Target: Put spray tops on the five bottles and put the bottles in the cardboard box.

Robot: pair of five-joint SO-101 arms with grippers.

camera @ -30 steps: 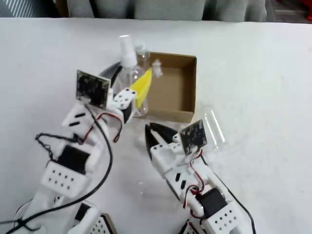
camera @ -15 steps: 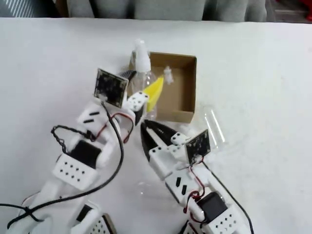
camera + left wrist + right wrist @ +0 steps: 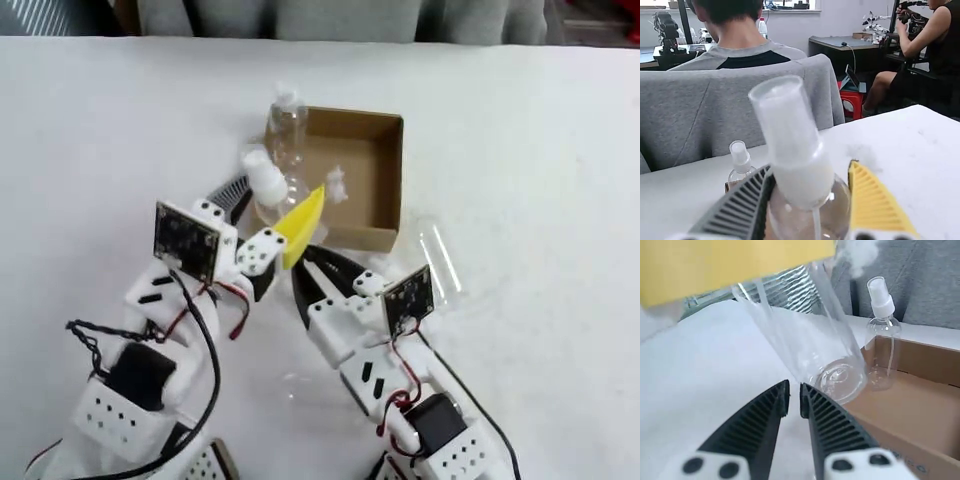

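Note:
My left gripper (image 3: 268,205) is shut on a clear bottle (image 3: 266,183) that wears a white spray top (image 3: 790,145). The bottle leans over the near left edge of the cardboard box (image 3: 358,116). It sits between the black finger (image 3: 740,210) and the yellow finger (image 3: 875,205). A second capped bottle (image 3: 287,124) stands upright in the box's far left corner, also seen as bottle (image 3: 882,340) behind the held bottle's base (image 3: 840,377). My right gripper (image 3: 322,278) rests on the table just in front of the box, black fingers (image 3: 765,415) together and holding nothing.
A clear bottle without a top (image 3: 440,255) lies on the white table to the right of the box's near corner. Both arms crowd the near middle of the table. People sit at chairs beyond the far edge.
The left arm swung the held bottle right toward the box, then drew back and tipped it, so its spray top now sits lower and nearer the arm. The right gripper stayed nearly in place.

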